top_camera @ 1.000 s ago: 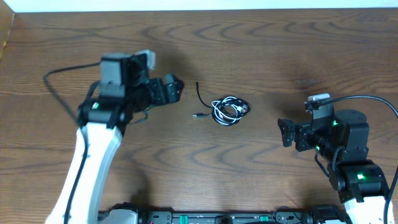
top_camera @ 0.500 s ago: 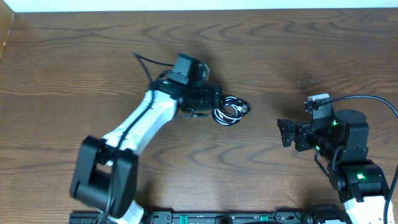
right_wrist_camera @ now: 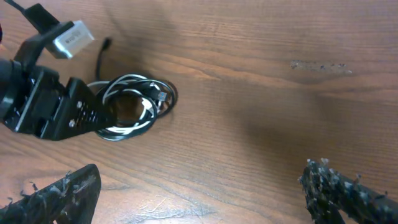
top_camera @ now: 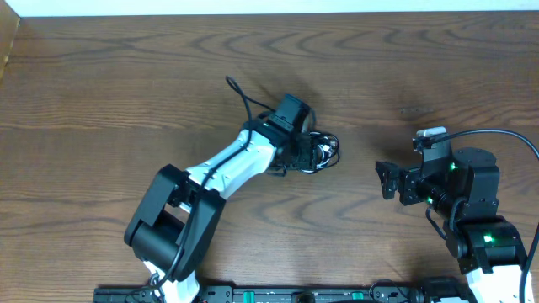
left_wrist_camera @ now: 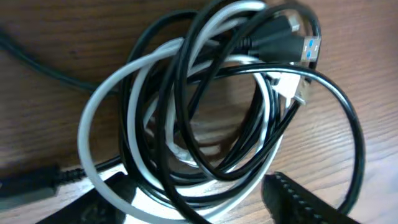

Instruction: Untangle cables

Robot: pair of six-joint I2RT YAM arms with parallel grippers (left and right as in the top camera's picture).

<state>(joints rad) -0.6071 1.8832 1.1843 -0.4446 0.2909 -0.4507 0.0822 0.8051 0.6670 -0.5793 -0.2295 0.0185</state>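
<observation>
**Operator:** White and black, all one knot from here. How far along am I?

**Spotter:** Barely started, I judge. Your white cord (left_wrist_camera: 93, 118) and the black cords (left_wrist_camera: 339, 109) wind through each other in a single coil, and no strand lies separate.

**Operator:** Where do the cables (top_camera: 316, 151) sit?

**Spotter:** Near the middle of the wooden table (top_camera: 421, 67), a touch toward 3 o'clock from centre in the overhead view. In the left wrist view a USB plug (left_wrist_camera: 303, 46) with a blue tongue (the only end I can read clearly) rests at 1 o'clock on the coil. A pale connector (left_wrist_camera: 297, 92) lies just below it. A black plug end (left_wrist_camera: 31, 185) lies outside the coil at 8 o'clock.

**Operator:** And my grippers?

**Spotter:** Your left gripper (left_wrist_camera: 198, 196) reaches the coil from 8 o'clock in the overhead view. Its fingers are spread to either side of the coil's 6 o'clock edge, and strands cross the gap between them. As far as I can see, nothing is pinched. Your right gripper (top_camera: 387, 179) sits well apart, at 4 o'clock from the coil, with its fingers (right_wrist_camera: 62, 190) wide and empty.

**Operator:** So what's left?

**Spotter:** Practically all of it, in my judgement. You need to take hold of one strand, steady the rest with the other arm, draw the loops out, and lay each cord down apart from the others. That outlying plug end looks the likeliest place to begin.
</observation>
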